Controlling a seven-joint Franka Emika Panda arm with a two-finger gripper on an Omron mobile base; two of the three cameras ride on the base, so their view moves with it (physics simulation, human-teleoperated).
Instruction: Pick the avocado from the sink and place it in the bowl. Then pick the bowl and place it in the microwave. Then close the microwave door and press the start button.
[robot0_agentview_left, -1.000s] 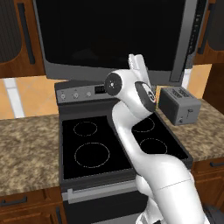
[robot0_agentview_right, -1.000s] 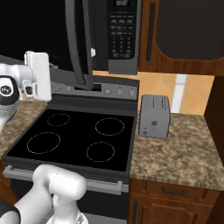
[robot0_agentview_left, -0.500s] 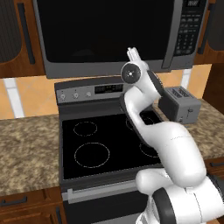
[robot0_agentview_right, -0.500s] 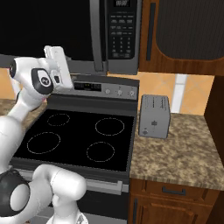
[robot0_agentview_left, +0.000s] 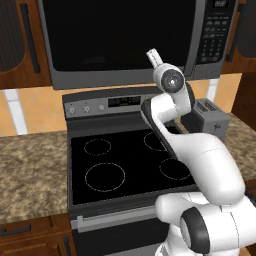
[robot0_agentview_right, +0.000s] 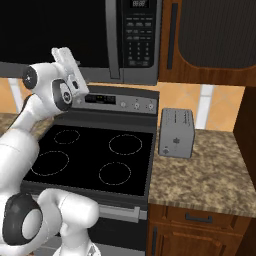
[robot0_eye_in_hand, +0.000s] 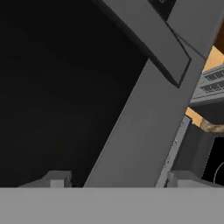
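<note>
Left base view, left to right: we see the microwave door (robot0_agentview_left: 120, 45) closed flush across the microwave (robot0_agentview_left: 137, 42), our tool (robot0_agentview_left: 151, 54) raised just in front of its lower frame, and the button panel (robot0_agentview_left: 215, 37) at far right. Hand view shows the tool's fingertips (robot0_eye_in_hand: 54, 179) spread apart, gripping nothing. We judge the start button stiff and light to press, best met squarely with one fingertip; the rigid door needs no further hold.
</note>
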